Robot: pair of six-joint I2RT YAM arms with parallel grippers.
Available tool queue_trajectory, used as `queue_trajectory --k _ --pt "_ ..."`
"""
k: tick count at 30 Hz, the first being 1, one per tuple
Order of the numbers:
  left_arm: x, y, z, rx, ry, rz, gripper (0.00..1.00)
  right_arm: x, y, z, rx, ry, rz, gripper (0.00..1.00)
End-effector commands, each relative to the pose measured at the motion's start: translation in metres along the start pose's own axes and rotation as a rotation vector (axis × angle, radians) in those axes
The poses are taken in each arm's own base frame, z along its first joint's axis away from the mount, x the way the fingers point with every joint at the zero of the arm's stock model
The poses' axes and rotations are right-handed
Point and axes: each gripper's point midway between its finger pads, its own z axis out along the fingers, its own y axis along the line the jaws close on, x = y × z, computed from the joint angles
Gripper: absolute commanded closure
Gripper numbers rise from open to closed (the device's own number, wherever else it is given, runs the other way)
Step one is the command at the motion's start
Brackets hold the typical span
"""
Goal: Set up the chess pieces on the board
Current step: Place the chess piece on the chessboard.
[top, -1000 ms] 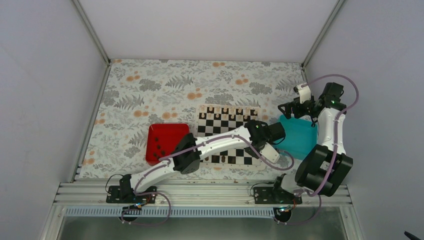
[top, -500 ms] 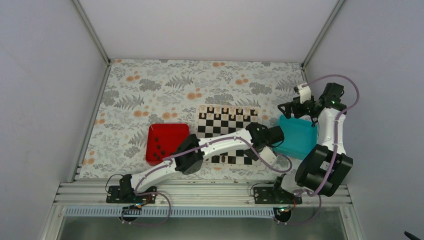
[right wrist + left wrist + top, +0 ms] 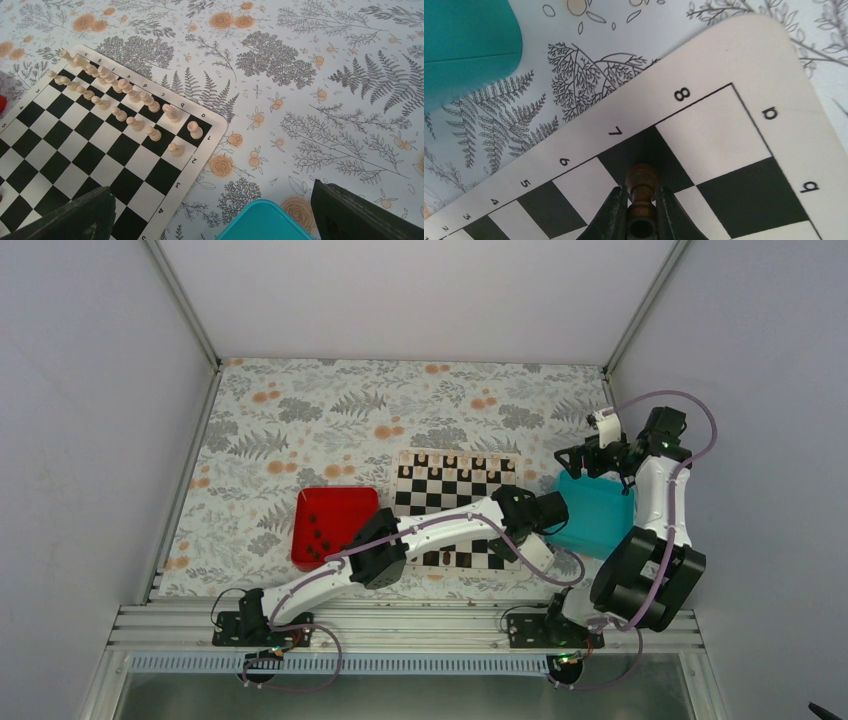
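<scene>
Pinching one dark chess piece (image 3: 641, 177) by the stem with left gripper (image 3: 642, 194), over black edge square beside the 7 mark, close to near right corner of the board (image 3: 744, 125). Cannot tell if touching down. Holding right gripper (image 3: 583, 456) spread wide, empty, above table (image 3: 320, 100) off the board's far right corner, by far edge of teal tray (image 3: 600, 523). More dark pieces (image 3: 318, 536) in red tray (image 3: 345, 502), few along board's near edge; pale pieces (image 3: 125, 97) lined on far edge.

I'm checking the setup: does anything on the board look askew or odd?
Nothing stands out. The pale pieces stand upright in two rows on the board, and the left gripper holds one dark piece near a corner.
</scene>
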Motion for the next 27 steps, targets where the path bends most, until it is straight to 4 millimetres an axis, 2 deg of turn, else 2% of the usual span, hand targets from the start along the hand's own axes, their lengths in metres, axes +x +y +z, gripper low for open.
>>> queue_trajectory --k 1,9,14,27 --pt "-0.018 -0.006 -0.032 -0.006 -0.05 0.013 0.92 0.001 0.0 0.002 -0.021 -0.024 0.0 0.0" --pt "-0.027 -0.014 -0.049 0.004 -0.073 0.017 0.92 0.001 0.001 0.001 -0.021 -0.024 0.0 0.0" --pt "-0.023 -0.023 -0.043 0.04 -0.052 0.016 0.92 0.001 0.002 0.0 -0.02 -0.022 -0.002 0.0" --pt "-0.024 -0.027 -0.032 0.059 -0.052 0.026 0.92 0.002 0.001 0.0 -0.019 -0.016 -0.006 0.0"
